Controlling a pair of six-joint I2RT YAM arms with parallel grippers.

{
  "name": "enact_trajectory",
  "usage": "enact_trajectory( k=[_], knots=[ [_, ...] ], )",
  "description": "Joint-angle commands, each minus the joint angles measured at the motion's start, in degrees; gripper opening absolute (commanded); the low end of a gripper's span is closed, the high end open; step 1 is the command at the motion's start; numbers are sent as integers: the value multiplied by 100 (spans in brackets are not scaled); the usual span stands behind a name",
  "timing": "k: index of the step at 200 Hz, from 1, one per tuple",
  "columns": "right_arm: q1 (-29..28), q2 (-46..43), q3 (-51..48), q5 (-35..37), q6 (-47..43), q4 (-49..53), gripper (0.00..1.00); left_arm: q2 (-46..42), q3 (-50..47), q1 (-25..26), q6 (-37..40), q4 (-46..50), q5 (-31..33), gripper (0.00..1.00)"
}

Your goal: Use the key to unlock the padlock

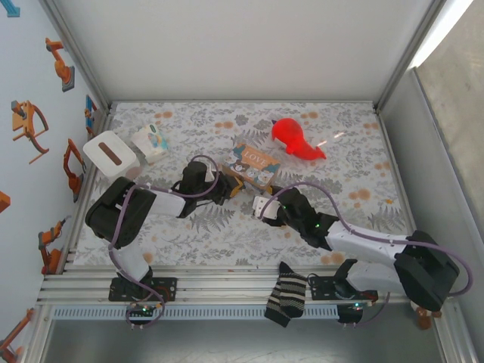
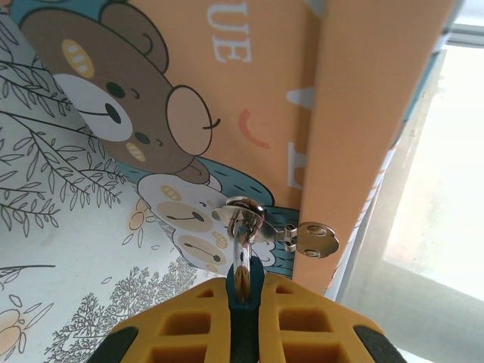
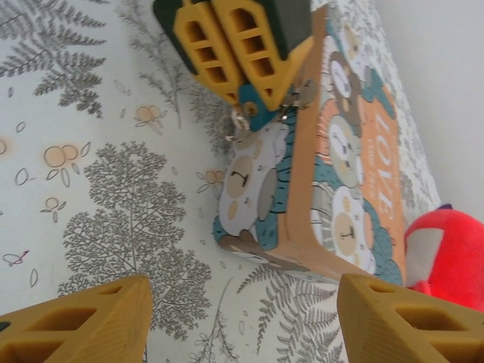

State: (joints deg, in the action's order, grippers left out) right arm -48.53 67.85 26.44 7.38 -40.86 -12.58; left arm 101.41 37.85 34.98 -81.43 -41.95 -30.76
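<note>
Top cam: fixed, high up & behind arm bases, looks down on whole surface (image 1: 340,162). It's far off, so LOVE tin (image 1: 253,161) reads small, mid-frame.

Left wrist cam: v. close, looks out along left fingers (image 2: 181,325) at tin's side, padlock (image 2: 242,265) near centre, bit of surface at left.

Right wrist cam: further back, low, looks betw. right fingers (image 3: 76,325) across surface to same tin, w/ left fingers & padlock at top.

All 3 share tin. Both wrist cams share padlock. Top & right wrist cams share red toy (image 1: 295,140).

Left pincer (image 1: 231,187) at tin (image 1: 255,161), red toy (image 1: 293,138) beyond
</note>
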Motion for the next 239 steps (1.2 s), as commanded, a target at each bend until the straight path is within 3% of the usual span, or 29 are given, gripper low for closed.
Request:
enact_trajectory(
  k=[1,95,239],
  knots=[
    [2,254,276,-291,-181,-419,63,-182,8,51,-109,-129,40,1],
    [2,1717,924,-316,-264,-1225,46,-97,74,103,-330,-94,16,0],
    [2,2395,1119,-8,-308,-1602,21,94,24,112,-554,-392,0,0]
  ],
)
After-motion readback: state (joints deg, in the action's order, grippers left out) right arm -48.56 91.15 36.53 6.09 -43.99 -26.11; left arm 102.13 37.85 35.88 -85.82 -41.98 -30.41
